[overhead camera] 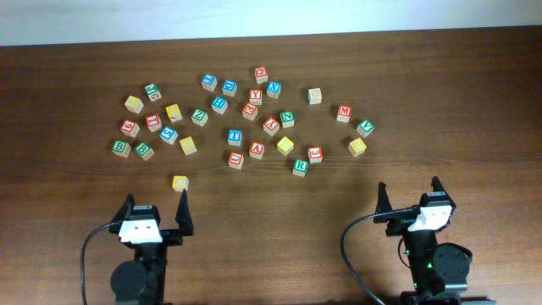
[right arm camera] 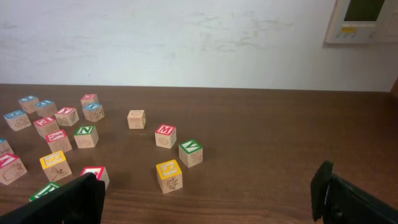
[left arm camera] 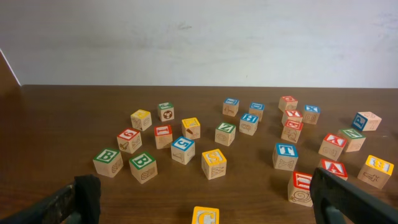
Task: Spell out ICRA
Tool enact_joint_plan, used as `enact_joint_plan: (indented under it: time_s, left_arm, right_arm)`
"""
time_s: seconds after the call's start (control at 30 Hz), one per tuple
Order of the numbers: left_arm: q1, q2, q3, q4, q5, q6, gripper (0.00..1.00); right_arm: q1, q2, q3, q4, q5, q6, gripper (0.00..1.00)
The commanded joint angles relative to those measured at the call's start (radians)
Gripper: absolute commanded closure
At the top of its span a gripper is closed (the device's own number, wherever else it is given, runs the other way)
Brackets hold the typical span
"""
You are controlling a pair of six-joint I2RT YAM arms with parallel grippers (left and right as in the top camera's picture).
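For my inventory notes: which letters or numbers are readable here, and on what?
"B": left green cube
"B": next green cube
"I": red cube
"T": blue cube
"A": red-bordered cube
"M": red-topped cube
Some other cubes are readable too, but the wall panel's writing is too small to read.

A yellow cube (left arm camera: 206, 216) is cut off by the left wrist view's bottom edge.
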Motion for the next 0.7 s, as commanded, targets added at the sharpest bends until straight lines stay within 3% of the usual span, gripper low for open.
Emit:
enact_joint_plan:
  time_s: [0.0,0.3,0.37,0.43,0.47,0.53,0.67]
  left_arm:
    - [-0.002,0.001,-0.003,-0.005,0.004,0.019,0.01]
    - [-0.002,0.001,-0.002,0.094,0.048,0.018,0.01]
    - [-0.002,0.001,-0.002,0.130,0.319,-0.055,0.01]
    - [-0.002,0.001,-0.002,0.166,0.787,-0.116,0.01]
    - [-0.002,0.001,-0.002,0.199,0.887,-0.116,0.01]
    - [-0.002,0.001,-0.002,0.334,0.949,-0.117,0.01]
    - [-0.002,0.001,0.007,0.878,0.960,-0.188,0.01]
  right_arm:
    - [-0.006,0.003,-0.009,0.000,0.009,0.011,0.02]
    - [-0.006,0.003,-0.009,0.000,0.008,0.011,0.02]
    - [-0.006,0.003,-0.009,0.000,0.008,0.011,0.01]
    - [-0.006,0.003,-0.009,0.000,0.008,0.011,0.02]
    - [-0.006,0.003,-0.009,0.000,0.008,0.011,0.02]
    - [-0.006,0.003,-0.009,0.000,0.009,0.011,0.02]
    - [-0.006,0.003,-0.009,0.000,0.008,0.011,0.02]
